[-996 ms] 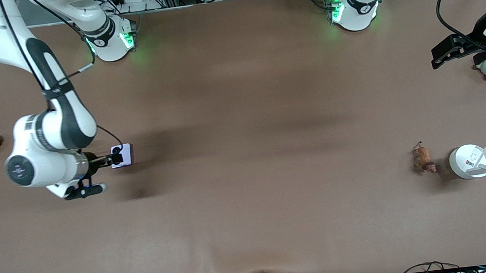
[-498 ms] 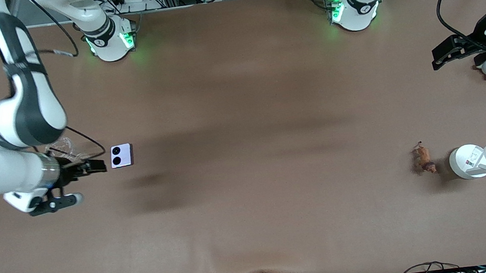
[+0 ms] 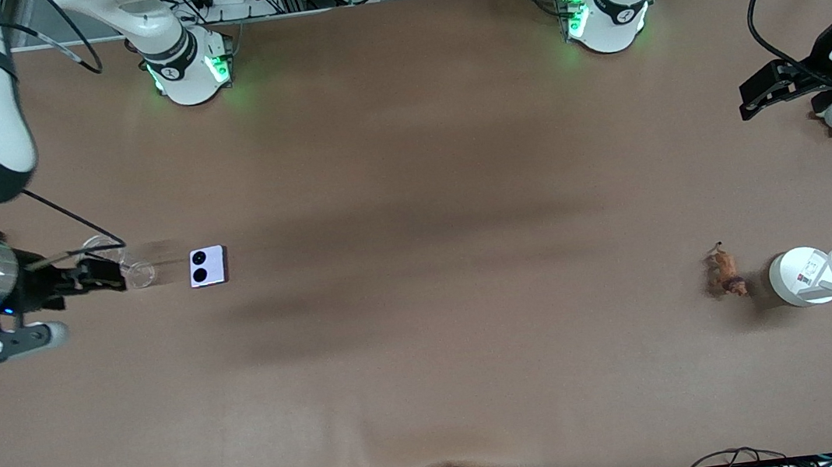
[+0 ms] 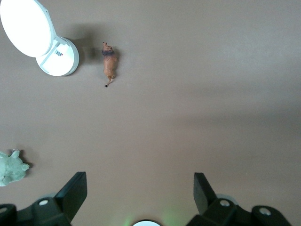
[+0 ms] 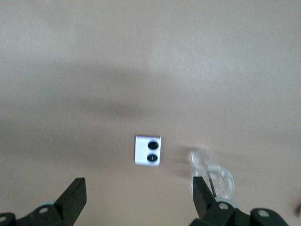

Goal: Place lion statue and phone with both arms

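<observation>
Phone [image 3: 208, 266] lies flat on the table [image 3: 411, 187] toward the right arm's end, lens side up, free of any grip. Right gripper [image 3: 101, 274] hangs high over the table beside a small clear glass item [image 3: 124, 267], nothing between its fingers. The right wrist view shows its fingers [image 5: 75, 197] spread wide, with the phone [image 5: 148, 150] ahead of them and roughly centred in the gap. The phone lies from this gripper toward the table's middle. The pair of lenses runs along the near-far line of the table.

Lion statue [image 3: 724, 272] lies on its side toward the left arm's end, just beside a white stand with a round head and a round base, a small gap between them. Its long axis runs roughly near-far, slightly slanted. Left gripper [image 3: 767, 88] waits high over the table edge at the left arm's end; the statue sits nearer the front camera than the spot it is over. In the left wrist view the fingers [image 4: 75, 190] are spread, empty, and the statue [image 4: 109, 68] is well apart from them. A green plush [image 4: 10, 168] shows at that view's edge.

Judgement: both items look set down and released. Each arm is the nearer one to its own item.
</observation>
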Action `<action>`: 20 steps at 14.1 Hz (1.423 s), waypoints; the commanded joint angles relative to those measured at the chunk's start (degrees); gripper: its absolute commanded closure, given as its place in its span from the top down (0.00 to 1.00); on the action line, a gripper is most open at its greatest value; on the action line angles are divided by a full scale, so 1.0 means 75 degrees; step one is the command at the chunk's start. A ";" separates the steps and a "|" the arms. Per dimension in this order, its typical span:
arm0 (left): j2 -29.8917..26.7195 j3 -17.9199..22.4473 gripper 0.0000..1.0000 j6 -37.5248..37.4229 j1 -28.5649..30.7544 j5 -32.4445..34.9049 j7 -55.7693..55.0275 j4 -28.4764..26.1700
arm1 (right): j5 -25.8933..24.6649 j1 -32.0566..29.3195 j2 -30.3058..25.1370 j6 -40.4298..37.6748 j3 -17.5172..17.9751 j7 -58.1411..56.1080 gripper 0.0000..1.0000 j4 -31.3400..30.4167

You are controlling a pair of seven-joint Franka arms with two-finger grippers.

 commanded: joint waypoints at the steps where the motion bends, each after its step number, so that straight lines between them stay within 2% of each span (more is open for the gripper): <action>1: 0.0054 -0.0040 1.00 0.0122 0.0064 0.0072 0.0076 0.0012 | 0.0093 -0.0150 -0.0887 -0.0654 0.0151 0.1108 1.00 -0.0001; 3: 0.0066 -0.0040 1.00 0.0122 0.0064 0.0072 0.0076 0.0012 | 0.0093 -0.0220 -0.1368 -0.1238 0.0233 0.1768 1.00 -0.0107; 5: 0.0066 -0.0029 1.00 0.0122 0.0064 0.0084 0.0088 0.0000 | 0.0105 -0.0454 -0.1906 -0.1358 0.0315 0.1829 1.00 -0.0572; 8: 0.0077 -0.0029 1.00 0.0146 0.0064 0.0096 0.0088 0.0012 | 0.0024 -0.0478 -0.3323 -0.0833 0.0257 0.1829 1.00 -0.2270; 10: 0.0077 -0.0029 1.00 0.0157 0.0064 0.0096 0.0088 0.0000 | 0.0011 -0.0618 -0.3864 -0.0539 0.0257 0.1841 1.00 -0.3069; 14: 0.0077 -0.0029 1.00 0.0169 0.0052 0.0096 0.0111 0.0012 | 0.0035 -0.0631 -0.3843 -0.0537 0.0058 0.2178 1.00 -0.3119; 20: 0.0066 -0.0029 1.00 0.0181 0.0052 0.0096 0.0146 -0.0012 | -0.0024 -0.0607 -0.3597 -0.0221 0.0058 0.2333 1.00 -0.2873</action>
